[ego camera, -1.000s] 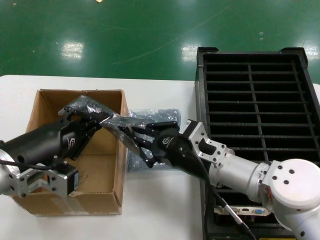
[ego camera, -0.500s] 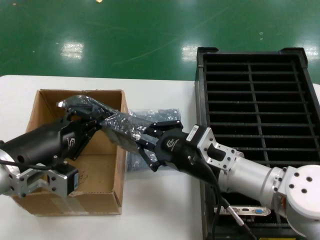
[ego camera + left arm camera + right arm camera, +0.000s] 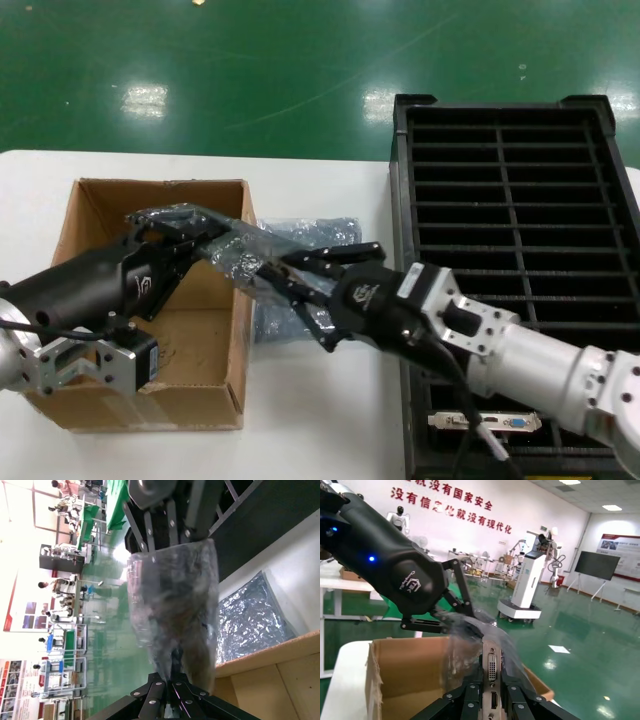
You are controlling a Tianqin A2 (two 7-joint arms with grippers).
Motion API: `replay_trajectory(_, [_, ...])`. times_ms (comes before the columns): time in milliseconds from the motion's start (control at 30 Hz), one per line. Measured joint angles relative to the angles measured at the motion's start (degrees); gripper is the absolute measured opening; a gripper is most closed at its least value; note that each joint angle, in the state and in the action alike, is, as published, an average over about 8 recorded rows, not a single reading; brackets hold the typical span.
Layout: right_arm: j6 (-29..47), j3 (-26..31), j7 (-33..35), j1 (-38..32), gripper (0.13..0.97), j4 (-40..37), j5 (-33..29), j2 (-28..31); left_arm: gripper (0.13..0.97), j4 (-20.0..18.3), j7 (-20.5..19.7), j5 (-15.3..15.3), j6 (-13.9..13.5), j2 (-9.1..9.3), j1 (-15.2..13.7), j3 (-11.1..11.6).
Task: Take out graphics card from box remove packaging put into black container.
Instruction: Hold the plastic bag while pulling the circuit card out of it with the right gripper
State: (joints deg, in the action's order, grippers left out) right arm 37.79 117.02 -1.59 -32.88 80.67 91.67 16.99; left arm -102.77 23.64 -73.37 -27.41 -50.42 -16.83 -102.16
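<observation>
Crinkly, glossy, translucent grey plastic for the packaging (image 3: 235, 250), same shiny film on the spare bag (image 3: 300, 240) lying on the smooth, matt white counter (image 3: 320, 420). Rough, matt brown corrugated cardboard for the box (image 3: 90, 215), with glossy tape along its near side; ribbed, matt black plastic for the black container (image 3: 515, 215); bare silver metal on the graphics card (image 3: 492, 667) bracket. Satin black casing and thin black metal fingers (image 3: 305, 262) on the right gripper (image 3: 290, 285) and left gripper (image 3: 190, 240), brushed silver metal on the arm joints, high-gloss green paint on the floor (image 3: 300, 70).
</observation>
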Motion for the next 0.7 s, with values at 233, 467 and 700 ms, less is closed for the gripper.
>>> replay_trajectory(233, [-0.82, -2.26, -0.43, 2.75, 0.189, 5.30, 0.37, 4.27, 0.139, 0.00, 0.00, 0.00, 0.00, 0.00, 0.00, 0.01])
replay_trajectory(467, [-0.83, -5.29, -0.43, 6.26, 0.189, 11.33, 2.54, 8.86, 0.139, 0.00, 0.00, 0.00, 0.00, 0.00, 0.00, 0.01])
replay_trajectory(700, [1.08, -8.82, -0.88, 9.95, 0.189, 17.95, 6.30, 14.62, 0.139, 0.00, 0.00, 0.00, 0.00, 0.00, 0.00, 0.00])
